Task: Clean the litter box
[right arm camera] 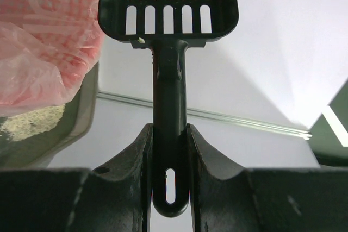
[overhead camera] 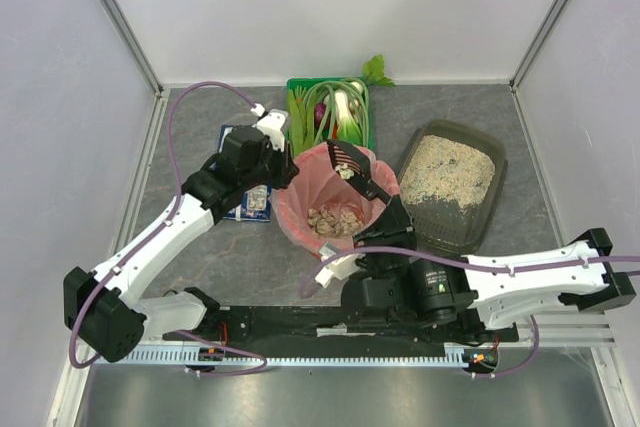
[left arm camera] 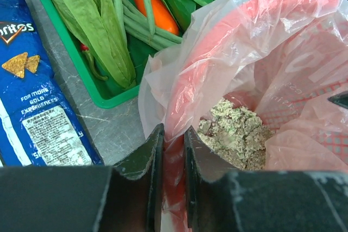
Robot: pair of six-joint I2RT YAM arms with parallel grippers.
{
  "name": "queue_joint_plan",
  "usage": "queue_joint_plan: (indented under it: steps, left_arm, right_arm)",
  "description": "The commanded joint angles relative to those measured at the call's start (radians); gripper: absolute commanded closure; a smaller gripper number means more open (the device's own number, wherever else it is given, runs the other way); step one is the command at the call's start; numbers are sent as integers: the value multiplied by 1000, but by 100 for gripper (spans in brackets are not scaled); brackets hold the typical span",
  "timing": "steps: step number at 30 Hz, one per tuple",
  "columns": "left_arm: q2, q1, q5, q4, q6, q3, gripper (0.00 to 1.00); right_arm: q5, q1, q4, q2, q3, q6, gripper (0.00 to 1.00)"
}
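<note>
The right gripper (right arm camera: 168, 134) holds its 2 fingers narrow on the black scoop (right arm camera: 169, 9), whose head is cut off at the frame's top. The left gripper (left arm camera: 173, 134) pinches the rim of the pink-bagged bin (left arm camera: 228, 36). The litter box (overhead camera: 455, 230) sits just right of the bin, with the right arm hiding its near corner. The blue bag (left arm camera: 32, 107) reads "FOR MORE BOLD EXPERIENCES" and is probably Doritos, since its logo is cropped.
</note>
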Motion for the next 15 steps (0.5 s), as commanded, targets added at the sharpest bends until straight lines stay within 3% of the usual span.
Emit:
queue_joint_plan:
  steps: [1,7,15]
  left_arm:
    - [-47,1,6,50,6,-9,98]
    - [-56,1,-3,49,11,-14,98]
    - [-56,2,0,46,9,-15,98]
  right_arm:
    - [122,53,130,-1,-104,-214,100]
    - [154,76,165,1,-91,-241,99]
    - [159,94,74,29,-144,-166,98]
